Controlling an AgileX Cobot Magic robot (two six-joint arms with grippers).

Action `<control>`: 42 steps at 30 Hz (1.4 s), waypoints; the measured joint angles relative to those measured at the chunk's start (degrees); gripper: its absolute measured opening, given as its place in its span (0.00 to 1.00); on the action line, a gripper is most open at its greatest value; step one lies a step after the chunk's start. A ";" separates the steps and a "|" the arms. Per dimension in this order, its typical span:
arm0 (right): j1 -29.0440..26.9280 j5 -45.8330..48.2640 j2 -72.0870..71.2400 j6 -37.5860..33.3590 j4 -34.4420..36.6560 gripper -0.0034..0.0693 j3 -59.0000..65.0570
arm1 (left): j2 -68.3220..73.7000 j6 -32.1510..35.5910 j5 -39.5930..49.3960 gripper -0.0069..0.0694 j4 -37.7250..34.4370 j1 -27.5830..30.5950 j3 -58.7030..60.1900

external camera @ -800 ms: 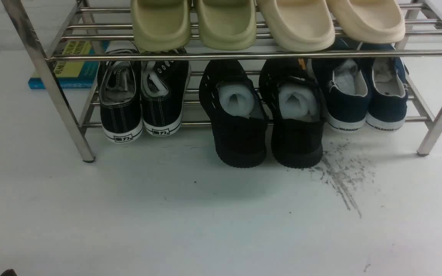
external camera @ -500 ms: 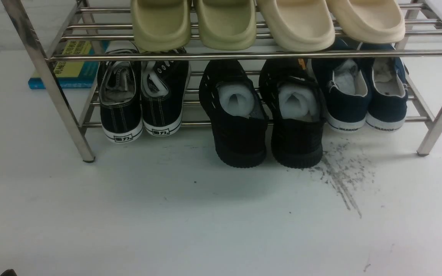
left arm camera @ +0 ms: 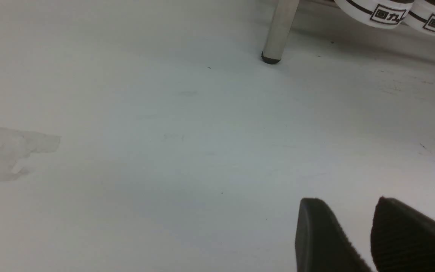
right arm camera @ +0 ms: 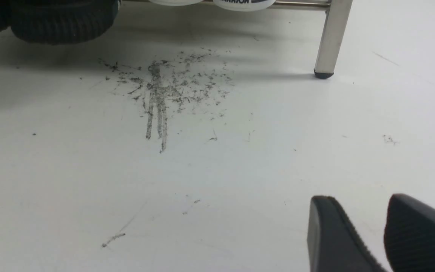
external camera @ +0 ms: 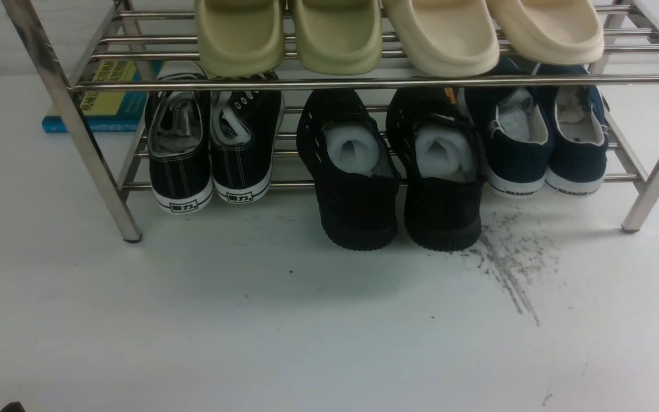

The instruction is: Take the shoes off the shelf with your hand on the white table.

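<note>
Front view: no change detectable against either earlier frame. Shoes (external camera: 444, 212) on shelf (external camera: 364, 83), same pose as before. Wrist views: nothing earlier to compare.

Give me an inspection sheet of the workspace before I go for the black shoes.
Surface: white table; grey scuff streaks beside the black shoes.
Job's things: black shoes side by side on the lower tier of the shelf, heels past the front rod.
Clutter: black-and-white sneakers and navy sneakers flank them; green slippers and cream slippers on the top tier; book behind the shelf.
Grippers: left gripper and right gripper low over the table, jaws apart, empty.
Cables: nothing seen.
Surroundings: nothing seen.
</note>
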 joint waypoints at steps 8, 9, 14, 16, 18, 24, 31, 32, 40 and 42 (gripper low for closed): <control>0.00 0.00 0.00 0.00 0.00 0.37 0.00 | 0.00 0.00 0.00 0.41 0.00 0.00 0.00; 0.00 0.00 0.00 0.00 0.00 0.37 0.00 | 0.00 0.00 0.00 0.41 0.00 0.00 0.00; 0.00 0.00 0.00 0.00 0.00 0.37 0.00 | 0.00 0.00 0.00 0.41 0.00 0.00 0.00; 0.00 0.00 0.00 0.00 0.00 0.37 0.00 | 0.00 0.00 0.00 0.41 0.00 0.00 0.00; 0.00 0.00 0.00 0.00 0.00 0.37 0.00 | 0.00 0.00 0.00 0.41 0.00 0.00 0.00; 0.00 0.00 0.00 0.00 0.00 0.37 0.00 | 0.00 0.00 0.00 0.41 0.00 0.00 0.00; 0.00 0.00 0.00 0.00 0.00 0.37 0.00 | 0.00 0.00 0.00 0.41 0.00 0.00 0.00; 0.00 0.00 0.00 0.00 0.00 0.37 0.00 | 0.00 0.00 0.00 0.41 0.00 0.00 0.00; 0.00 0.00 0.00 1.54 4.29 0.37 0.00 | 0.00 0.00 0.00 0.41 0.00 0.00 0.00; 0.00 -0.23 0.00 5.96 14.51 0.37 0.00 | 0.00 0.00 0.00 0.41 0.00 0.00 0.00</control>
